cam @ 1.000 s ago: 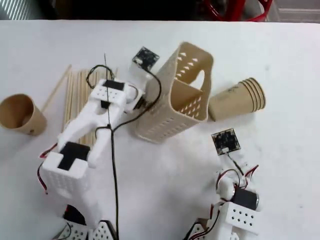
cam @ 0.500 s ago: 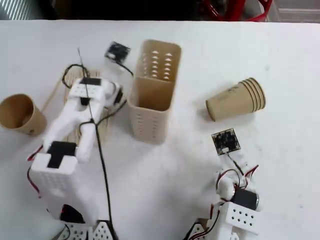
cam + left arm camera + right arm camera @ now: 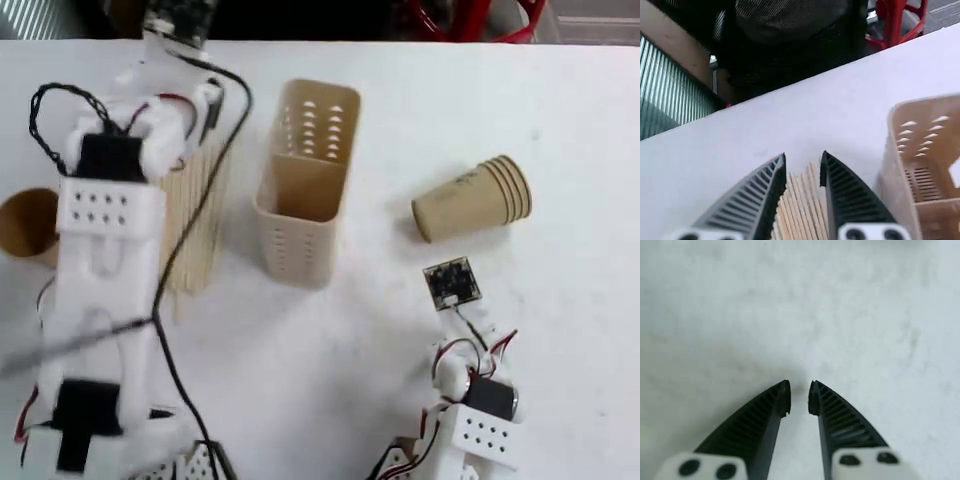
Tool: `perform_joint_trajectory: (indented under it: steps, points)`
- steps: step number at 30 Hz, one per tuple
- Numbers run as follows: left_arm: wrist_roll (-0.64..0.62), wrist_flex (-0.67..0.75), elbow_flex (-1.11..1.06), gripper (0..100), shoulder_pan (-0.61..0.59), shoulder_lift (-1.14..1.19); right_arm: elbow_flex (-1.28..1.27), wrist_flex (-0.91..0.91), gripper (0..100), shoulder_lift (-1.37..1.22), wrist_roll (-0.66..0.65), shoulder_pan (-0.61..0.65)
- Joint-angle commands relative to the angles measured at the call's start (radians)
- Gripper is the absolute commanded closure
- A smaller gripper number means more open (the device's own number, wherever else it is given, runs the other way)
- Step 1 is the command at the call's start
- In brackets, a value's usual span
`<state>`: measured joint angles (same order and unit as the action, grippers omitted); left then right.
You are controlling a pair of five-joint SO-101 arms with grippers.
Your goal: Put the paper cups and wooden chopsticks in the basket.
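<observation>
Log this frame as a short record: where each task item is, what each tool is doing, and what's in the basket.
basket: upright, nothing seen inside
chopsticks: flat bundle on the table, beside the basket
stacked cups: lying on their side, across the basket from the chopsticks
single cup: beyond the chopsticks from the basket, partly hidden
left tool: open, over the chopsticks' ends
right tool: slightly open, over bare table

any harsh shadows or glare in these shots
High view: table evenly bright, faint shadows by basket and cups. Right wrist view: soft grey shadow on the table ahead of the right gripper. Left wrist view: bright table, dark room behind.
</observation>
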<state>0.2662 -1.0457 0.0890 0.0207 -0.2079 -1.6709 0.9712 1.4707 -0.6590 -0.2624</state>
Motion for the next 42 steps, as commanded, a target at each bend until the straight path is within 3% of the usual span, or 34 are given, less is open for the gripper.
perform_joint_trajectory:
  steps: [1, 8, 11, 15, 20, 26, 30, 33, 37, 42]
  points:
    - [-0.003, -0.075, 0.052, 87, 0.064, -0.108, -0.002, -0.021, 92.5, 0.007, -0.012, -0.005]
    - [-0.018, -0.321, 0.029, 87, 0.028, -0.166, -0.002, -0.021, 92.5, 0.007, -0.012, -0.005]
    - [-0.127, -0.347, -0.081, 87, 0.018, -0.17, -0.002, -0.021, 92.5, 0.007, -0.012, -0.005]
    - [-0.276, -0.23, -0.296, 86, -0.019, -0.171, -0.002, -0.024, 92.5, 0.007, -0.012, -0.001]
    - [-0.292, 0.011, -0.535, 86, -0.071, -0.171, -0.003, -0.022, 92.4, 0.007, -0.012, 0.042]
    - [-0.293, 0.098, -0.509, 86, -0.134, -0.165, -0.003, -0.03, 92.2, 0.007, -0.012, 0.045]
    - [-0.293, 0.193, -0.611, 86, -0.079, -0.163, 0.0, -0.186, 92.4, 0.007, -0.012, 0.096]
    - [-0.295, 0.295, -0.687, 86, -0.064, -0.171, 0.02, -0.317, 92.5, 0.005, -0.011, 0.067]
    - [-0.333, 0.31, -0.698, 86, -0.11, -0.163, 0.204, -0.302, 92.2, -0.005, 0.008, -0.005]
    - [-0.353, 0.308, -0.7, 86, -0.14, -0.162, 0.52, -0.183, 92.1, -0.054, 0.152, -0.035]
